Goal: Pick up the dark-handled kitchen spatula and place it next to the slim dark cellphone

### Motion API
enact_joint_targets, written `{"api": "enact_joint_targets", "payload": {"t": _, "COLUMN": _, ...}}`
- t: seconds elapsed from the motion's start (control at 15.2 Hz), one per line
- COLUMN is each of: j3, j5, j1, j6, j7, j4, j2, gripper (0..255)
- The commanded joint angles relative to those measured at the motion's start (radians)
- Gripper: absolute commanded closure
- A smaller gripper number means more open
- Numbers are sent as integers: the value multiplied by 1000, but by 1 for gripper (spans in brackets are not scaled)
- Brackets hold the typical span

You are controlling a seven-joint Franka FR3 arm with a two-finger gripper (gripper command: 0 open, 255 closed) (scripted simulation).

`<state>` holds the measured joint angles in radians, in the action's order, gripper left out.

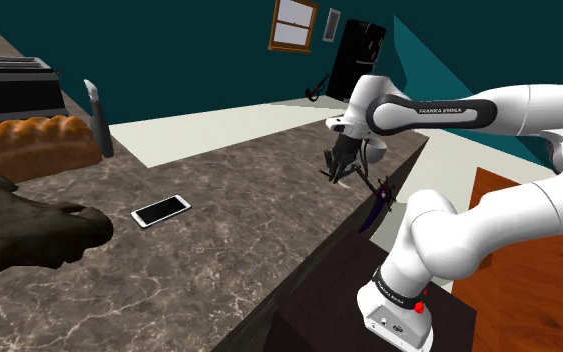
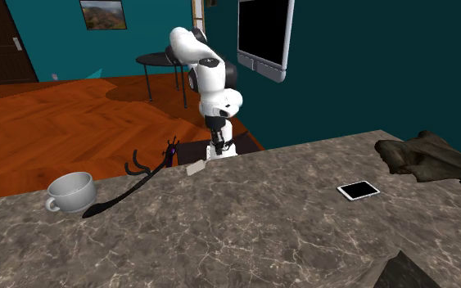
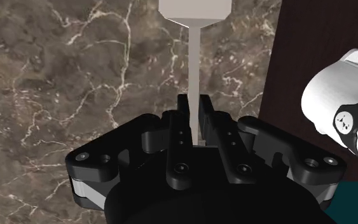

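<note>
While the gripper [image 3: 193,105] clamps the spatula [image 3: 195,57] by its pale shaft, the blade points ahead over the counter [image 1: 249,200] | phone [image 1: 160,210]: well apart, toward shoulder view's left

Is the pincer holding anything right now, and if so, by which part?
Yes. The pincer is shut on the spatula, clasping its thin pale shaft a little way back from the blade, not its dark handle.
</note>
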<state>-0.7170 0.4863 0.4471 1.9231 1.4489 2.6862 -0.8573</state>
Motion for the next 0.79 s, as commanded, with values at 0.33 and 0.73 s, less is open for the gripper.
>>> {"api": "enact_joint_targets", "payload": {"t": 0.33, "j3": 127, "j5": -104, "j1": 115, "j6": 64, "j7": -177, "j4": 37, "j2": 48, "gripper": 255}}
{"api": "enact_joint_targets", "payload": {"t": 0.73, "j3": 222, "j5": -202, "j1": 238, "j6": 133, "j7": -317, "j4": 13, "j2": 147, "gripper": 255}}
